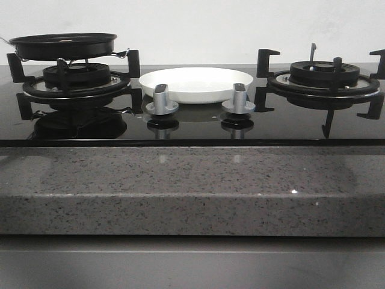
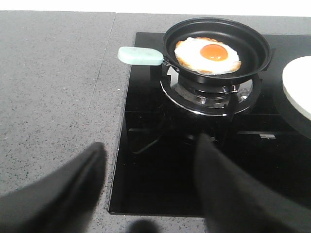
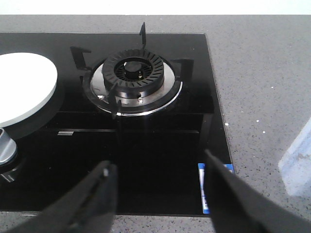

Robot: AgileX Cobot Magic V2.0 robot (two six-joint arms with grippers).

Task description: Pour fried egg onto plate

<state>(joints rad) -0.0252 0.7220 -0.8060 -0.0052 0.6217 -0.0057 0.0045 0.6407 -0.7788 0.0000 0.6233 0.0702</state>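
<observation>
Left gripper (image 2: 148, 187): two matte black fingers (image 2: 228, 194) spread wide, nothing between them, hovering over the near left edge of the hob. Right gripper (image 3: 158, 199): same black fingers, also wide apart and empty, over the near right part of the hob. Neither arm shows in the front view.

Beyond the left gripper, on the far side: frying pan (image 2: 217, 46), round, black, shallow, sitting on the left burner (image 2: 209, 92), which has a chrome ring and black cast pan supports. Pan handle (image 2: 140, 56) is pale green, rounded, pointing left over the counter. Fried egg (image 2: 208, 55) lies flat inside the pan, irregular white with browned edges, round orange yolk roughly centred. Egg is well apart from the left gripper, farther back and a bit right of it.

Plate (image 1: 196, 84): round, shallow, glossy white with raised rim, resting on the glass between the two burners, right of the pan, not touching it. Nothing seen on it. Two silver knobs (image 1: 162, 102) stand just in front of the plate.

Right burner (image 3: 133, 75): black ribbed cap, chrome ring, black pronged supports, bare, beyond the right gripper.

Hob (image 3: 146, 150) is glossy black glass, reflective. Countertop (image 1: 192, 186) around it is grey speckled stone with a thick front edge. A blue-and-white label (image 3: 204, 187) sits at the near right corner of the glass.
</observation>
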